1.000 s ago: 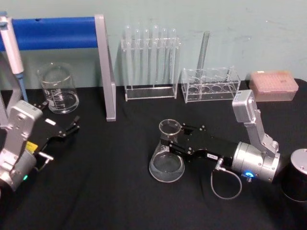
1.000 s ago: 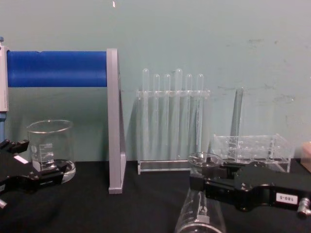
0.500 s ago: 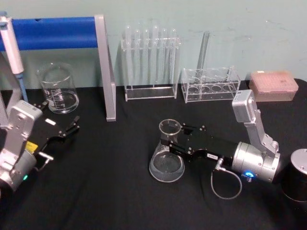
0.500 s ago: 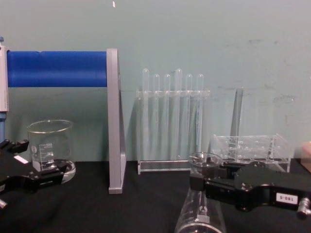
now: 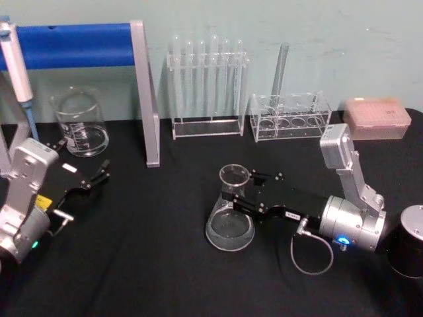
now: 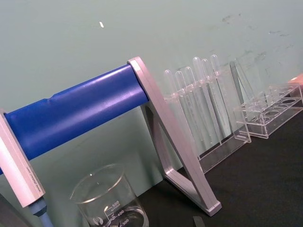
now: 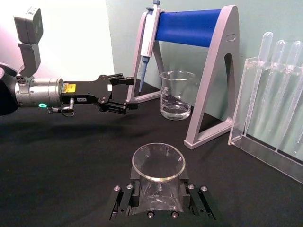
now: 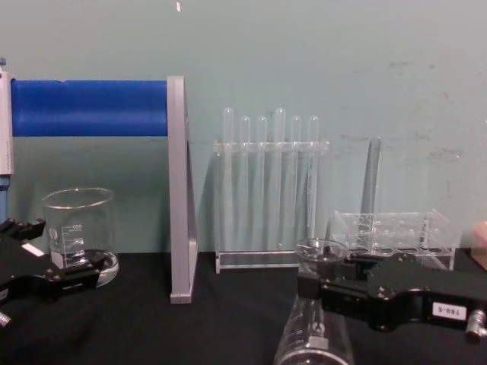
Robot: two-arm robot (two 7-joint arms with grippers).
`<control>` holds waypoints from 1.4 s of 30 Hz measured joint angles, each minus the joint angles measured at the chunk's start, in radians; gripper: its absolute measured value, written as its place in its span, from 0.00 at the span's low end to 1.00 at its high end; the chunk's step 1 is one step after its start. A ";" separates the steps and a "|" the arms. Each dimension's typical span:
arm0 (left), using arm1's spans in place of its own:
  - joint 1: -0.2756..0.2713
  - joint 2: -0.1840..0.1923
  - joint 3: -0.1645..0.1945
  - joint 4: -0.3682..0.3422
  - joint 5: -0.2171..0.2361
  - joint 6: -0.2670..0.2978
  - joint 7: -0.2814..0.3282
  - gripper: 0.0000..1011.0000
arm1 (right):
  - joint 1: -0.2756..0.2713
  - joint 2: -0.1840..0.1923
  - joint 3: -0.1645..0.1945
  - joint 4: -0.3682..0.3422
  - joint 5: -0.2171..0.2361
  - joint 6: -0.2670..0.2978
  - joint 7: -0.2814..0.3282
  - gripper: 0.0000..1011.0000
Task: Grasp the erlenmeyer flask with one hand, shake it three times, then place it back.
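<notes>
Erlenmeyer flask (image 5: 230, 214) stands near you at the middle of the black tabletop (image 5: 152, 264), base down, neck upright. Your right hand (image 5: 236, 195) reaches in from the right and is pinching the flask's neck just under the flared rim, one finger on each side. In the right wrist view the rim (image 7: 158, 162) sits squarely between the black fingers (image 7: 124, 196).

Your left hand (image 5: 99, 176) rests low at the left, fingers spread, holding nothing, well apart from the flask.

Farther back on the left stands a glass beaker (image 5: 80, 123), under a blue-barred stand (image 5: 142, 92) with a pipette (image 5: 18, 72) hanging on it. Along the far wall sit a test tube rack (image 5: 206, 86), a lower clear rack (image 5: 289, 116) and a pink tip box (image 5: 377, 117).

Risks, as a judgement: the grip is on smooth, tapering glass, so a hard shake could let the flask slip down or swing in your fingers. A wide shake toward the far side could strike the racks. Setting it down tilted could tip it over.
</notes>
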 joint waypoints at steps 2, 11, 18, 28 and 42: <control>0.000 0.000 0.000 0.000 0.000 0.000 0.000 0.99 | 0.000 0.000 0.000 0.000 0.000 0.001 0.000 0.50; 0.000 0.000 0.000 0.000 0.000 0.000 0.000 0.99 | 0.000 0.000 0.000 0.000 -0.001 0.001 0.000 0.80; 0.000 0.000 0.000 0.000 0.000 0.000 0.000 0.99 | 0.000 0.000 0.000 0.000 -0.001 0.001 0.000 0.97; 0.000 0.000 0.000 0.000 0.000 0.000 0.000 0.99 | 0.000 0.000 0.000 0.000 -0.001 0.001 0.000 0.99; 0.000 0.000 0.000 0.000 0.000 0.000 0.000 0.99 | 0.000 0.002 -0.001 -0.003 -0.001 0.001 0.000 0.99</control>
